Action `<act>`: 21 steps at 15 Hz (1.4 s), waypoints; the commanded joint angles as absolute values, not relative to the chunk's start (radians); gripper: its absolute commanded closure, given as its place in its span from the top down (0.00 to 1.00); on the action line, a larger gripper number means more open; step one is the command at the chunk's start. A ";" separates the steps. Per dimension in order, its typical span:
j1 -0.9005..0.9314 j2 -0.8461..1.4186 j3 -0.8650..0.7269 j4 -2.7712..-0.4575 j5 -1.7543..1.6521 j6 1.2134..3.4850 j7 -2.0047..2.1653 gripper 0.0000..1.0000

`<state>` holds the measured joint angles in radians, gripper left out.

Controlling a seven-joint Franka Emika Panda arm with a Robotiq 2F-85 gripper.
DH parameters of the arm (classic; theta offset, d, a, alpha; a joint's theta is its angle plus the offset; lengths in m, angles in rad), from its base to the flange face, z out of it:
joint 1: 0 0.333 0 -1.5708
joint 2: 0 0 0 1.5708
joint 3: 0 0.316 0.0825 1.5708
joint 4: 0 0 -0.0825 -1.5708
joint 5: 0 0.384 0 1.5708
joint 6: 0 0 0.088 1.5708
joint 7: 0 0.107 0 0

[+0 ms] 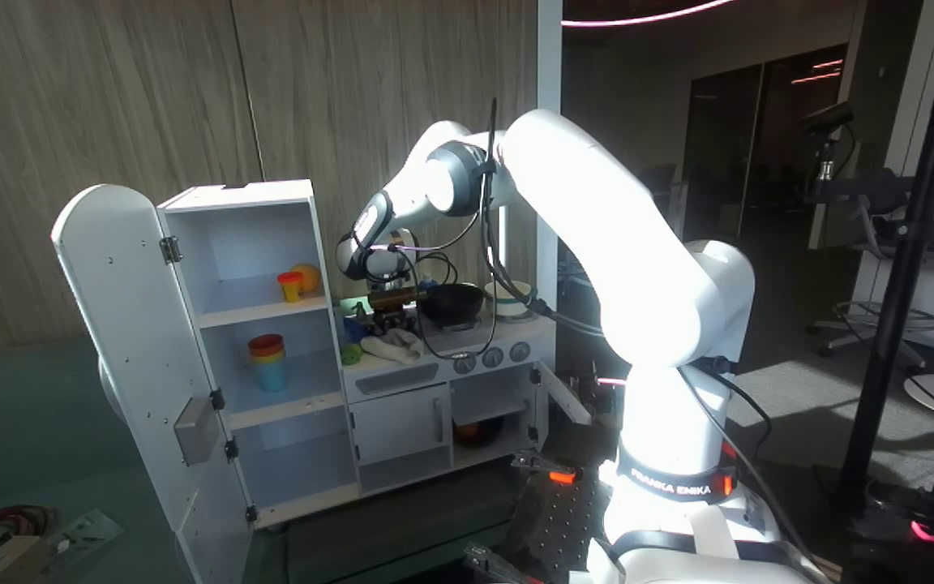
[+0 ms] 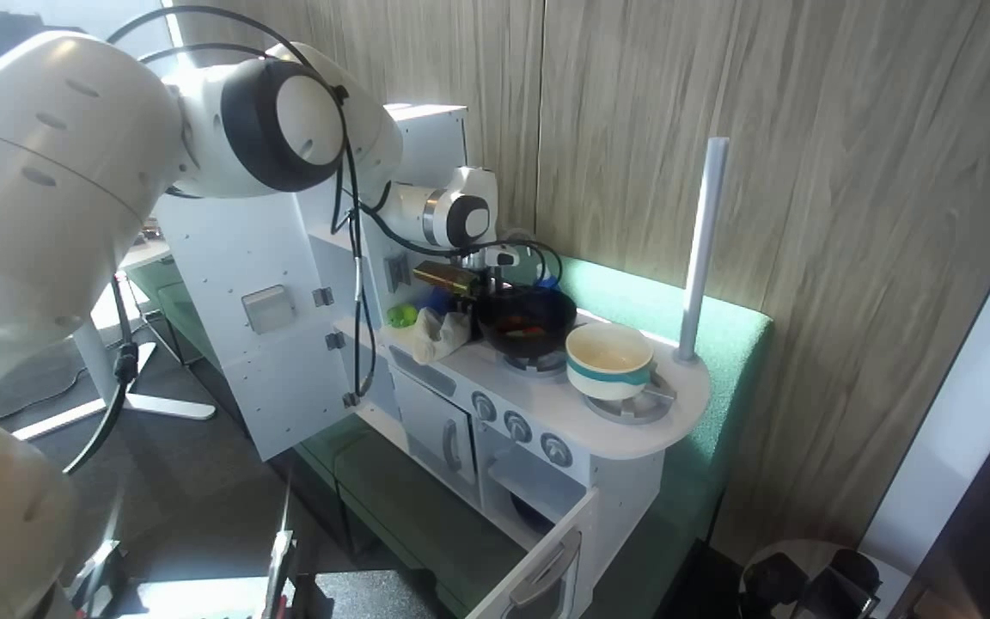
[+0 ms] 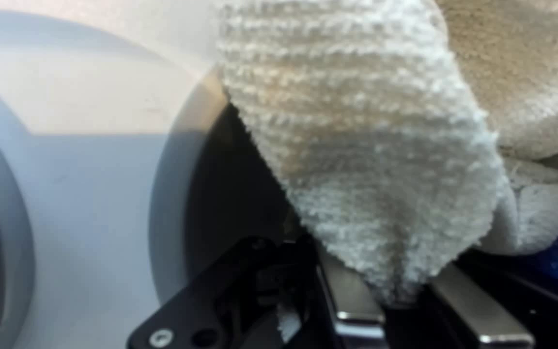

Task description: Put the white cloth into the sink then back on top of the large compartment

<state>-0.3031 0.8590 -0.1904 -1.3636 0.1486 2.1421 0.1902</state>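
The white cloth (image 1: 394,346) is bunched at the left end of the white stove top (image 1: 467,345), near its front edge. It shows in both exterior views (image 2: 442,335). My gripper (image 1: 394,320) points down over the cloth. In the wrist view the gripper (image 3: 407,291) has a fold of the cloth (image 3: 371,145) pinched between its fingers. Whether the cloth is lifted off the surface I cannot tell. The sink does not show clearly; the arm and cloth cover that end. The tall large compartment (image 1: 252,195) stands to the left with its top bare.
A black pan (image 2: 528,320) and a cream pot (image 2: 611,361) sit on the burners beside the gripper. A green ball (image 1: 351,353) and a blue thing (image 1: 357,328) lie near the cloth. The tall cabinet's door (image 1: 130,324) stands open. Cups (image 1: 269,362) sit on its shelf.
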 commanded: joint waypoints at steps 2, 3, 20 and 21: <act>-0.319 0.886 -0.189 -1.327 0.160 2.106 0.224 0.05; -0.321 0.888 -0.188 -1.322 0.164 2.100 0.228 0.05; -0.396 0.548 -0.108 -1.841 0.384 2.622 0.027 0.05; -0.411 0.520 -0.094 -1.874 0.408 2.648 -0.006 0.05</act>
<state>-0.3535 0.6458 -0.1442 -1.7294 0.3423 2.5514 0.0919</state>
